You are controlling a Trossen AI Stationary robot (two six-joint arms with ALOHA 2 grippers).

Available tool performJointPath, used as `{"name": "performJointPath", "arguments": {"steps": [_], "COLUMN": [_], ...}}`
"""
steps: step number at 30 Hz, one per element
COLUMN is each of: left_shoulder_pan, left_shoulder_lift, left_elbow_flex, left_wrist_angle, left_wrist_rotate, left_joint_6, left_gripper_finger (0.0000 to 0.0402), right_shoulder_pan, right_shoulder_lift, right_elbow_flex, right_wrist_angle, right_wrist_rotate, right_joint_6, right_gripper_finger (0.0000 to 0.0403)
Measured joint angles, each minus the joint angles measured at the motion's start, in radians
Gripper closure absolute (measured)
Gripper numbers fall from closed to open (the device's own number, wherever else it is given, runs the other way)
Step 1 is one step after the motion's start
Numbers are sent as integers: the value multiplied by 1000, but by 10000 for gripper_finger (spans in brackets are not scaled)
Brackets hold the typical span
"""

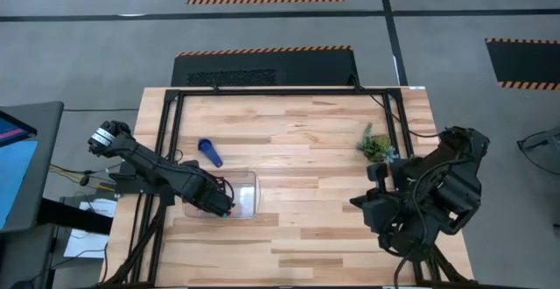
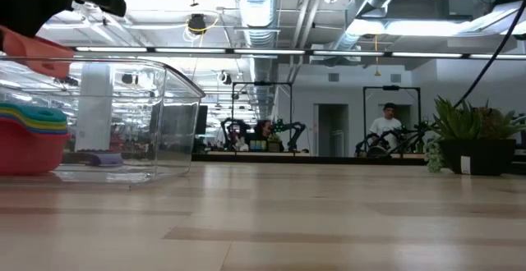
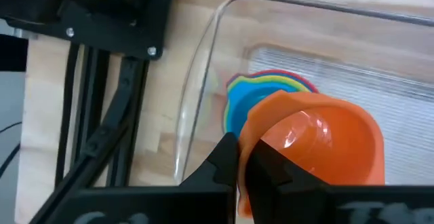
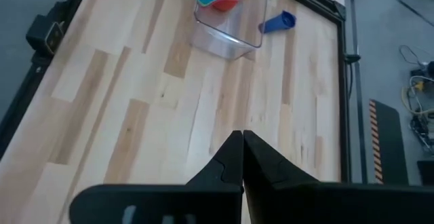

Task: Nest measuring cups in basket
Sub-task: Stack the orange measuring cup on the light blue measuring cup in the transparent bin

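I am holding the left tool [image 3: 239, 173] over the clear plastic rectangular basket [image 1: 249, 203], which is sitting in the lower left part of the high view on the pale wooden worktop [image 1: 306, 162]. Its fingers are pinching the rim of an orange round plastic measuring cup [image 3: 319, 139], keeping it just above a nested stack of coloured measuring cups [image 3: 268, 91] inside the basket; red, yellow, green and blue rims are showing around it in the left wrist view. In the low view that stack [image 2: 31, 140] is sitting at the far left behind the clear wall.

A dark blue plastic measuring cup [image 1: 210, 151] is lying on the worktop outside the basket, just above it in the high view, apart from its wall.

I am keeping the right tool [image 4: 242, 157] at the lower right of the high view, above bare wood, with its fingers pressed together and nothing between them. A small green leafy plant [image 1: 374, 143] is standing near the right edge of the worktop.
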Motion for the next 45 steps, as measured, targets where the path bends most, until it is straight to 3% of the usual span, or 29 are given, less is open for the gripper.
{"name": "performJointPath", "arguments": {"steps": [18,36,45], "left_shoulder_pan": [0,0,2], "left_shoulder_lift": [0,1,1], "left_elbow_flex": [-2,-48,-73], "left_wrist_angle": [1,15,41], "left_wrist_rotate": [22,130,100], "left_joint_6": [10,-1,7], "left_gripper_finger": [397,394,361], "right_shoulder_pan": [-54,-51,-51], "right_shoulder_lift": [0,0,0], "right_elbow_flex": [0,0,0], "right_wrist_angle": [0,1,0], "right_wrist_rotate": [0,-3,-3], "right_joint_6": [-52,-54,-54], "right_gripper_finger": [382,380,383]}}
